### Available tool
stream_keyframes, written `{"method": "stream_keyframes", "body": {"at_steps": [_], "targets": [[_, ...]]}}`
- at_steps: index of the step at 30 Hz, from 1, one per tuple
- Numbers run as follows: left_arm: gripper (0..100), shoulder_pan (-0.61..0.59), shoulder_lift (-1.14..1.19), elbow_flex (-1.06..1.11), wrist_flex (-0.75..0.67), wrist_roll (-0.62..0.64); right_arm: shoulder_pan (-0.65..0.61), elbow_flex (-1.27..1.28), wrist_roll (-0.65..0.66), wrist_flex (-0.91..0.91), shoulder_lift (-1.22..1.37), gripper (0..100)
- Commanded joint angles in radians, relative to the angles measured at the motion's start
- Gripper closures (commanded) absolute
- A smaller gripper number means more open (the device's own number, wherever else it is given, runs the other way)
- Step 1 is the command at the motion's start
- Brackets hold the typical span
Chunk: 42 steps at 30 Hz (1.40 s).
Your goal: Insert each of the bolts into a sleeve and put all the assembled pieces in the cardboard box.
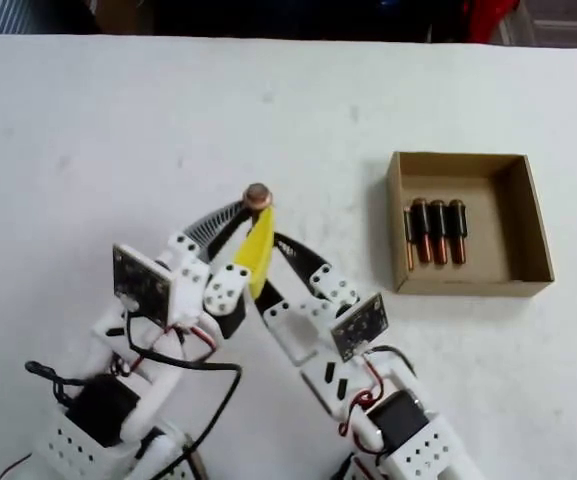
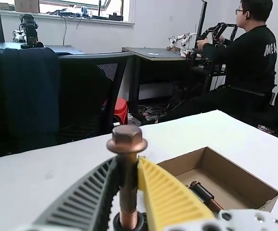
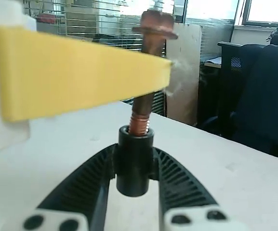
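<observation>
Left claw point(image 2: 127, 166) clenched on bolt point(image 2: 127, 139) | right claw point(image 3: 134, 156) clenched on sleeve point(image 3: 134, 178) | bolt tip sits in sleeve mouth

1. The high view is brightly and evenly lit from above. The white table point(image 1: 118, 120) looks pale, almost washed out, with faint, soft shadows under the arms.
2. The walls of the cardboard box point(image 1: 538, 215) throw a mild shade onto its floor.
3. In the left wrist view, daylight enters through a glaring window point(image 2: 81, 6) behind. The chairs point(image 2: 28, 96) below it stay very dark, and the bolt point(image 2: 126, 139) head carries a dull sheen.
4. In the right wrist view, bright windows point(image 3: 264, 12) backlight the scene, and the black sleeve point(image 3: 134, 161) shows little surface detail.
</observation>
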Motion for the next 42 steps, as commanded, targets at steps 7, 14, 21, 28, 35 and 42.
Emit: {"method": "stream_keyframes", "body": {"at_steps": [7,14,21,28,35,42], "targets": [[98,0.013,-0.018,-0.011,0.032,0.003,-0.007,-0.009,-0.009,0.041,-0.021,98.1],[98,0.013,-0.018,-0.011,0.029,0.003,-0.005,-0.012,-0.009,0.036,-0.021,98.1],[98,0.015,-0.018,-0.015,0.028,-0.052,-0.005,-0.026,-0.009,0.042,-0.021,98.1],[98,0.015,-0.018,-0.017,0.026,-0.063,-0.005,-0.034,-0.011,0.038,-0.021,98.1],[98,0.015,-0.018,-0.028,0.0,-0.061,0.053,-0.103,-0.129,0.096,-0.021,98.2],[98,0.015,-0.016,-0.025,0.003,-0.061,0.061,-0.141,-0.129,0.137,-0.021,98.2]]}}
